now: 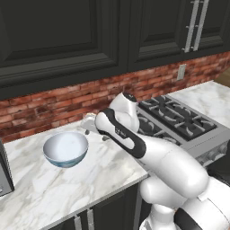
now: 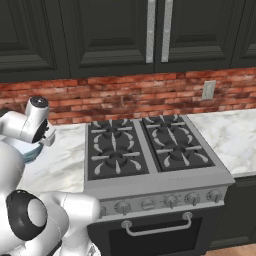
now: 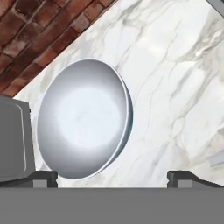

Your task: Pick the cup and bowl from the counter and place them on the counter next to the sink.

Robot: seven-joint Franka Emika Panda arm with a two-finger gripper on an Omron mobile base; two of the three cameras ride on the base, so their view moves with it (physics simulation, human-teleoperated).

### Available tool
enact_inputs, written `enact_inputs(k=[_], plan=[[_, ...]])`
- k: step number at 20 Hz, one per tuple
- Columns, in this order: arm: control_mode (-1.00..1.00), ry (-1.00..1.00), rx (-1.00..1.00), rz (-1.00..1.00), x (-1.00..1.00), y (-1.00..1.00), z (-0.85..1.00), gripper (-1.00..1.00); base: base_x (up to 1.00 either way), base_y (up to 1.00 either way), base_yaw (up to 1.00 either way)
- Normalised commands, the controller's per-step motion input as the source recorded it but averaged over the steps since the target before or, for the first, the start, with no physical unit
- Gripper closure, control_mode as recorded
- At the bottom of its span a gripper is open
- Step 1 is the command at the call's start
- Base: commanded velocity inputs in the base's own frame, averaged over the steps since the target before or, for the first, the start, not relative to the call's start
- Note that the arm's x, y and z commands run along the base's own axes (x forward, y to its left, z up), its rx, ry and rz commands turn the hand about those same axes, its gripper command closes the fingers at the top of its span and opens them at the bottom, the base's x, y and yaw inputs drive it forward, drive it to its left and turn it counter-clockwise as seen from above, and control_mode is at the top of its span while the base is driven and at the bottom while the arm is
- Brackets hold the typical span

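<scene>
The bowl stands upright on the white marble counter, left of the stove; it is white inside and light blue-grey outside. In the hand view the bowl lies just ahead of my gripper, a little to the left. The gripper is open, its two dark fingertips wide apart with nothing between them and not touching the bowl. In the right base view a sliver of the bowl peeks out behind my arm. The cup is out of view.
A grey appliance sits at the counter's left end, close to the bowl. The black gas stove is to the right. A brick wall backs the counter, with dark cabinets above.
</scene>
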Motion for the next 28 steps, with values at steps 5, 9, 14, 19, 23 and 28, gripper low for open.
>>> enact_inputs(k=[5, 9, 14, 19, 23, 28], plan=[[-1.0, 0.03, 0.0, 0.0, 0.0, 0.06, -0.14, -1.0, 0.0, 0.0, 0.0], [-1.0, 0.01, 0.0, 0.0, 0.0, 0.07, -0.29, -1.0, 0.0, 0.0, 0.0], [-1.0, 0.0, 0.0, 0.0, 0.0, 0.05, -0.38, -1.0, 0.0, 0.0, 0.0], [-1.0, 0.0, 0.0, 0.0, 0.01, 0.06, -0.32, -1.0, 0.0, 0.0, 0.0], [-1.0, 0.0, 0.0, 0.0, 0.02, 0.08, -0.24, -1.0, 0.0, 0.0, 0.0], [-1.0, 0.0, 0.0, 0.0, 0.09, 0.08, -0.14, -1.0, 0.0, 0.0, 0.0]])
